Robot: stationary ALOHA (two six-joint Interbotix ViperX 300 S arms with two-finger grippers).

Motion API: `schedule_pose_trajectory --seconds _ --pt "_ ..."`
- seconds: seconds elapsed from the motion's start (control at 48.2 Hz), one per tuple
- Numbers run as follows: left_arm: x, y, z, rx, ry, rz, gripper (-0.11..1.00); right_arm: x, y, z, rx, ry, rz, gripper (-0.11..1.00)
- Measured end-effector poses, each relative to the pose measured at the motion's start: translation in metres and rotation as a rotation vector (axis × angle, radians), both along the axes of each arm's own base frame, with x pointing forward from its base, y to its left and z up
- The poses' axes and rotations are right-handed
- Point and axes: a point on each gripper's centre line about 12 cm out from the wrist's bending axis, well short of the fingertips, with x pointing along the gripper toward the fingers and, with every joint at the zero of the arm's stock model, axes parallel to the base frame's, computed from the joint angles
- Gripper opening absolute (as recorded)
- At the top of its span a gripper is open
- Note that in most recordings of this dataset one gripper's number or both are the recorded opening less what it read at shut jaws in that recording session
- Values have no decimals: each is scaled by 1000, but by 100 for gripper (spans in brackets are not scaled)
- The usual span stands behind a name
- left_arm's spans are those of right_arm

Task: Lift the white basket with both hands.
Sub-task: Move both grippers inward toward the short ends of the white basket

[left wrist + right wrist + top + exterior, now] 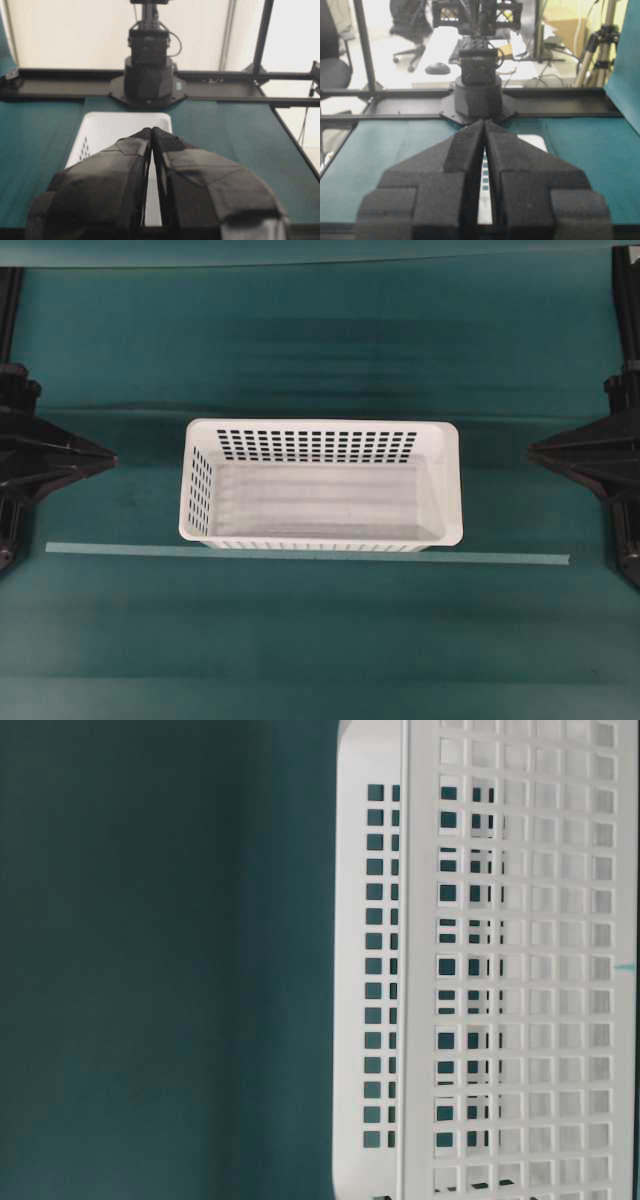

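Observation:
The white basket [452, 480] stands upright and empty at the middle of the teal table, long side across the overhead view. Its perforated wall [350, 970] fills the right of the table-level view. My left gripper [151, 129] is shut and empty, tips touching, pointing at the basket's end [115, 125] just beyond it and apart from it. My right gripper [484, 121] is also shut and empty, with a corner of the basket [535, 141] showing past its fingers. Neither gripper touches the basket.
A thin pale green strip [300, 554] lies along the basket's front side. Black triangular shapes at the left edge [60, 455] and right edge [585, 450] point at the basket's ends. Each wrist view shows the opposite arm's base [150, 80] [479, 95] on a black frame rail.

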Motion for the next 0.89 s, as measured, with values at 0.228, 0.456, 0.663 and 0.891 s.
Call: schedule_pose_trajectory --seconds 0.228,0.456,0.663,0.891 --pt "5 -5 7 -178 64 -39 -3 3 -5 4 239 103 -21 0" --pt "9 -5 23 -406 161 -35 -3 9 -10 18 611 280 -47 0" --pt "23 1 19 -757 284 37 -3 28 -17 18 855 466 -124 0" --pt "25 4 15 -1042 331 98 -3 51 -17 12 1064 580 -190 0"
